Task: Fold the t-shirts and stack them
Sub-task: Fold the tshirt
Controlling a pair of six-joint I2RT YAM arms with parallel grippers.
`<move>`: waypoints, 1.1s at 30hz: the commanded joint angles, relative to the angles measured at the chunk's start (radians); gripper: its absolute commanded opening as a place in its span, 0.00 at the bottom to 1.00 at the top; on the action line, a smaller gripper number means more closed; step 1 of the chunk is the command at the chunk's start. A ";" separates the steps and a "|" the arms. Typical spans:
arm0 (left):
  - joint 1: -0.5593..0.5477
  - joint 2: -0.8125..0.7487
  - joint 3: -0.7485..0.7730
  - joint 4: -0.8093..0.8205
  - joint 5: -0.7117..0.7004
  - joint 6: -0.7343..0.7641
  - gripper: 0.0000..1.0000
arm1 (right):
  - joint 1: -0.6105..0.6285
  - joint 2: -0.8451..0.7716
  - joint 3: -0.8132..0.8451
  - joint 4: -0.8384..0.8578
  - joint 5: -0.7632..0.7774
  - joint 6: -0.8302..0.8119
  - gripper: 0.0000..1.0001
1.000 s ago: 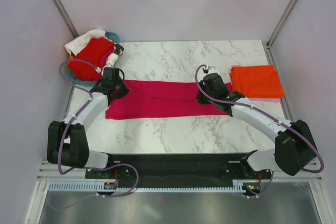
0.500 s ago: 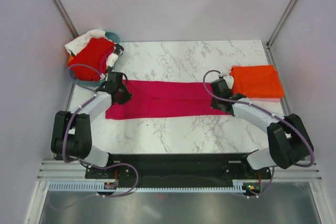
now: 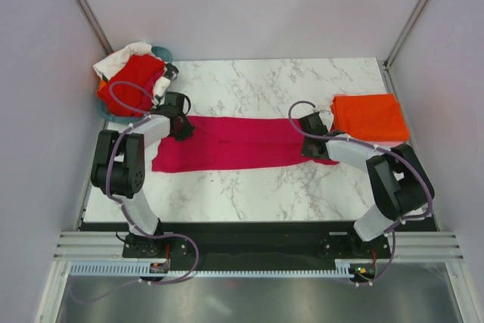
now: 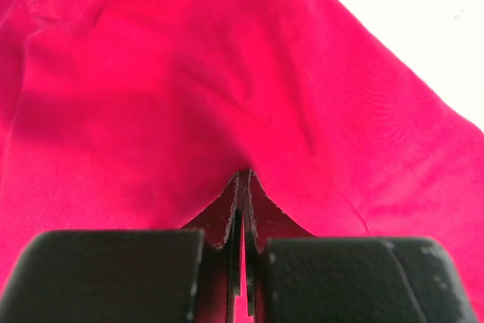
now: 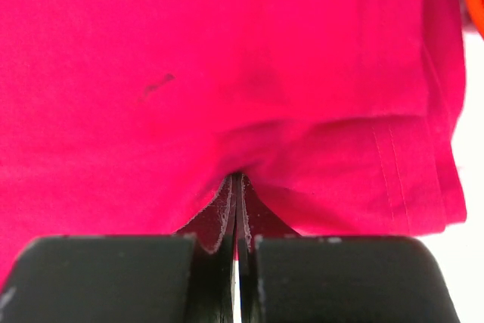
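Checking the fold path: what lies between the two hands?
Only the magenta t-shirt, laid as a long band on the marble table; the left hand and right hand are each shut on one end of it. The top view shows this.

Centre: I see the spread shirt point(image 3: 242, 144) flat on the table point(image 3: 249, 187).
Right: folded shirt point(image 3: 369, 117), just beside its end.
Far left: shirt heap point(image 3: 132, 77) in the basket point(image 3: 162, 54).

Bright, even, perhaps slightly overexposed

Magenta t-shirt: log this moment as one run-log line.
magenta t-shirt: flat strip, mid-table | left jaws: shut on its left end | right jaws: shut on its right end | orange t-shirt: folded, far right
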 commanded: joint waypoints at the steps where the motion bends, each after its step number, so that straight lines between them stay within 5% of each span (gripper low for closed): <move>1: -0.004 0.068 0.052 -0.002 -0.036 0.002 0.02 | -0.002 0.062 0.013 0.000 -0.037 0.040 0.00; 8: -0.023 0.191 0.193 -0.022 0.001 0.011 0.02 | 0.035 0.051 -0.052 -0.009 -0.083 0.065 0.00; 23: -0.178 0.595 0.799 -0.172 0.194 0.114 0.02 | 0.642 0.112 0.026 0.096 -0.284 0.272 0.00; 28: -0.196 0.710 0.963 -0.182 0.263 0.133 0.02 | 0.681 0.245 0.110 0.330 -0.545 0.260 0.00; 33: -0.195 0.803 1.137 -0.214 0.339 0.146 0.02 | 0.679 0.224 0.203 0.373 -0.577 0.128 0.00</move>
